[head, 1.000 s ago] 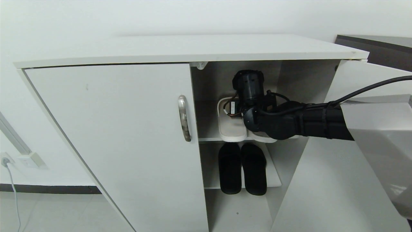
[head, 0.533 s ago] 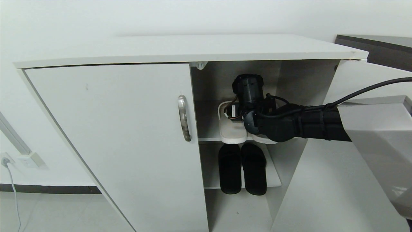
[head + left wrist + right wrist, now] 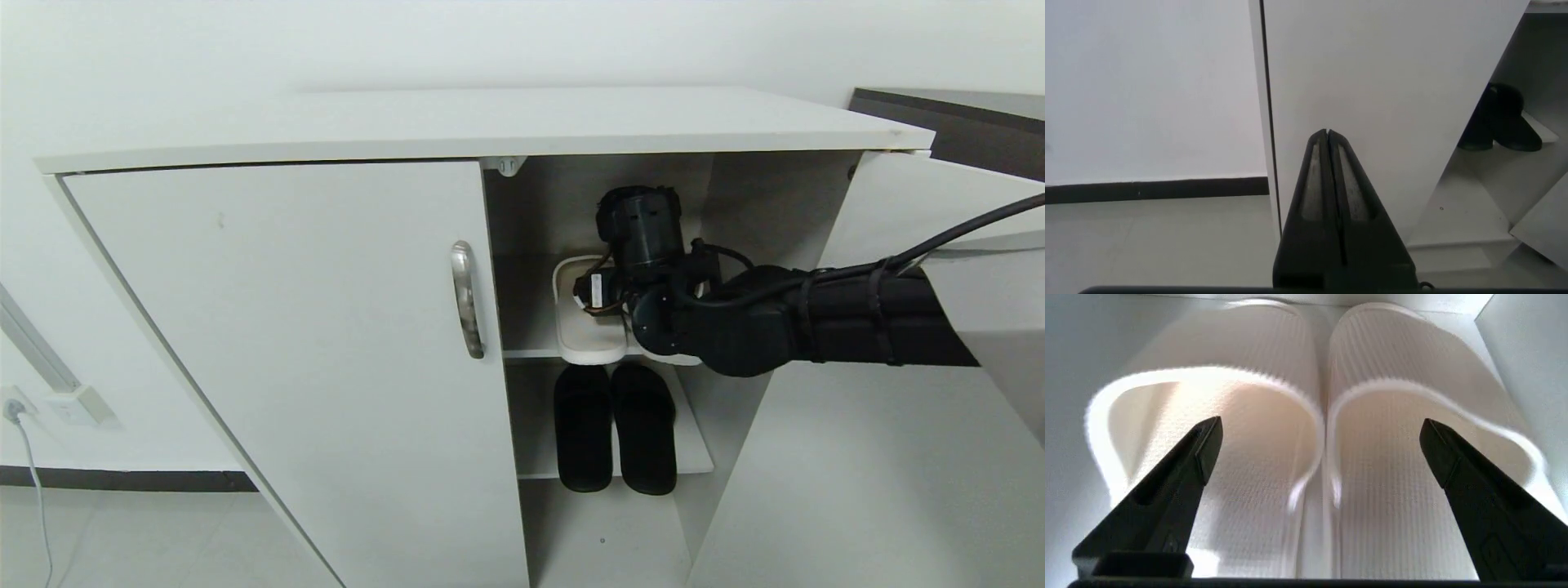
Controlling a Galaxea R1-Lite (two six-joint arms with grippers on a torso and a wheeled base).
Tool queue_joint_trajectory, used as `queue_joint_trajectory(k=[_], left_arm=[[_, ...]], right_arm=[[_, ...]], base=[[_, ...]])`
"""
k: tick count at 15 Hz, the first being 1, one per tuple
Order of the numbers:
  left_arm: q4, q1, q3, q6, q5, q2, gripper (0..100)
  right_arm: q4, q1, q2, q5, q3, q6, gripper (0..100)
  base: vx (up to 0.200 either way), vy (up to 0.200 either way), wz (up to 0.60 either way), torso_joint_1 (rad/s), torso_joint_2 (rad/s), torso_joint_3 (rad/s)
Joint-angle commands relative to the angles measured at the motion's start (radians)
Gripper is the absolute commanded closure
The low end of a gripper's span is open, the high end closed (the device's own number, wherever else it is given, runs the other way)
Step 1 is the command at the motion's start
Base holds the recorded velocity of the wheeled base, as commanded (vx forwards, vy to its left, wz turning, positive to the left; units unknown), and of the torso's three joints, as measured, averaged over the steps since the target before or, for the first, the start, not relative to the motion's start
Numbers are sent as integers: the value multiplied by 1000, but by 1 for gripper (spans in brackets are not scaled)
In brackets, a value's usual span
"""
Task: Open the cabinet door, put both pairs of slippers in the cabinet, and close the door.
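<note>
The white cabinet has its right door swung open and its left door shut. White slippers lie side by side on the upper shelf, their heels at the shelf's front edge. Black slippers lie on the shelf below. My right arm is inside the upper compartment, above the white pair. In the right wrist view my right gripper is open, its fingers spread wide over the white slippers with nothing held. My left gripper is shut and empty, low beside the cabinet's left side, with the black slippers far off.
The shut left door carries a metal handle. A wall socket with a cable is low on the wall at the left. Bare floor lies left of the cabinet. The open door's edge stands close beside my right arm.
My right arm has shifted slightly to the right, still inside the upper compartment. The white slippers stay on the shelf. The black pair has not moved.
</note>
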Motion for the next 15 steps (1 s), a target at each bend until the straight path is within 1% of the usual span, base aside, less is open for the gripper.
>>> queue_joint_trajectory(k=[1,3,5,9,10,12,15], left_arm=[[-1,2,0,0,1,1,100],[-1,0,0,0,0,1,100],[1,0,0,0,0,1,100],[-1,0,0,0,0,1,100],[-1,0,0,0,0,1,100],[1,0,0,0,1,1,100],[1,0,0,0,0,1,100]], right_arm=[[-28,36,-95,-5,98,-2,0],[-34,70,-155,-6,170,-1,0],[-34,123,-253,-11,297,-1,0],[-47,194,-401,-11,455,2,0],[-57,214,-433,-8,513,6,0],[-128,238,-474,1,639,10,0],[-327,242,-438,24,767,7,0]], base=[[0,0,0,0,0,0],[0,0,0,0,0,0],[0,0,0,0,0,0],[0,0,0,0,0,0],[0,0,0,0,0,0],[0,0,0,0,0,0],[0,0,0,0,0,0]])
